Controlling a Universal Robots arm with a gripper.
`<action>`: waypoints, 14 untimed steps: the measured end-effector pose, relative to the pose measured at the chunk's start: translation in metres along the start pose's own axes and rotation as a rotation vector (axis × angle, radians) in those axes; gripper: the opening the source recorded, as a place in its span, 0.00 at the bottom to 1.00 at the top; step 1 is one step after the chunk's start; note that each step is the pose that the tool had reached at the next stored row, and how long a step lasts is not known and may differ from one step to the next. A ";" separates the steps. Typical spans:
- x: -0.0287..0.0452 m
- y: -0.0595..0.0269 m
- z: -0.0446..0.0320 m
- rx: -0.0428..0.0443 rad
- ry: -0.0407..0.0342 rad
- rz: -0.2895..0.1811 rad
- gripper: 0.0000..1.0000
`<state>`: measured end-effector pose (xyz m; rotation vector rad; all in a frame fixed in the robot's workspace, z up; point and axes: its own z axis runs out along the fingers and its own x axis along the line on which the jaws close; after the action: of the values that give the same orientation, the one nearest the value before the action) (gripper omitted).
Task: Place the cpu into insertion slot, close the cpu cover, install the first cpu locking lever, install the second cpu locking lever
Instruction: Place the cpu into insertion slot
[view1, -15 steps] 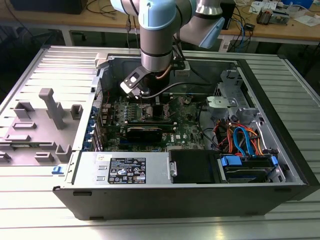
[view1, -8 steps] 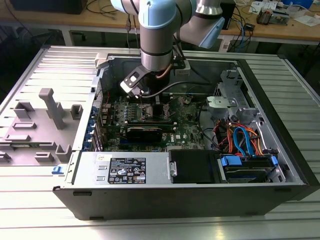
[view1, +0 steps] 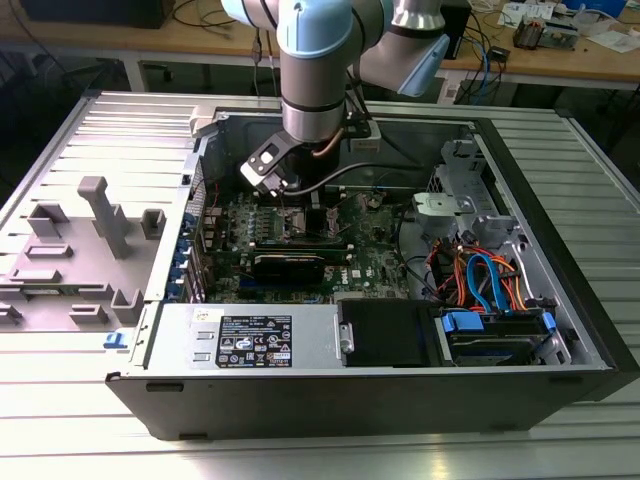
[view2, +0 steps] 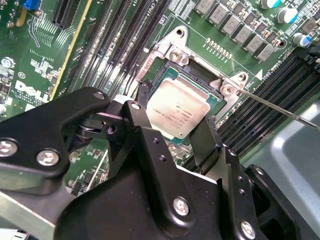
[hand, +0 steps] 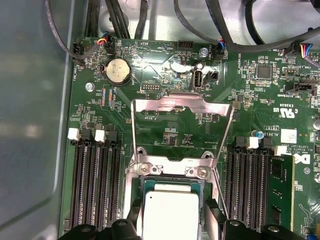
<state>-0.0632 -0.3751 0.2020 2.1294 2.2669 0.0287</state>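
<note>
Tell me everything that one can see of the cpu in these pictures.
The cpu is a small flat square chip with a dull silver-grey metal top bearing faint print, edged by a thin green border. It appears to lie flat in the insertion slot, on the green circuit board between rows of long black memory slots. The cpu cover is swung open, so its top is bare. The gripper stands close around two opposite edges; whether it touches the chip cannot be told.

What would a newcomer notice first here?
The blue-grey robot arm reaching down into the open computer case dominates the exterior view. In both wrist views the silver cpu sits at the insertion slot, close against the tool; the first wrist view shows the cpu cover standing open beyond it.
</note>
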 end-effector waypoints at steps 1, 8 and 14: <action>0.0000 0.0002 0.0004 0.0004 0.0001 0.000 0.60; 0.0000 0.0007 0.0026 0.0010 0.0010 0.000 0.60; 0.0000 0.0008 0.0028 0.0006 0.0037 0.000 0.60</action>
<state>-0.0623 -0.3751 0.1993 2.1318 2.2689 0.0320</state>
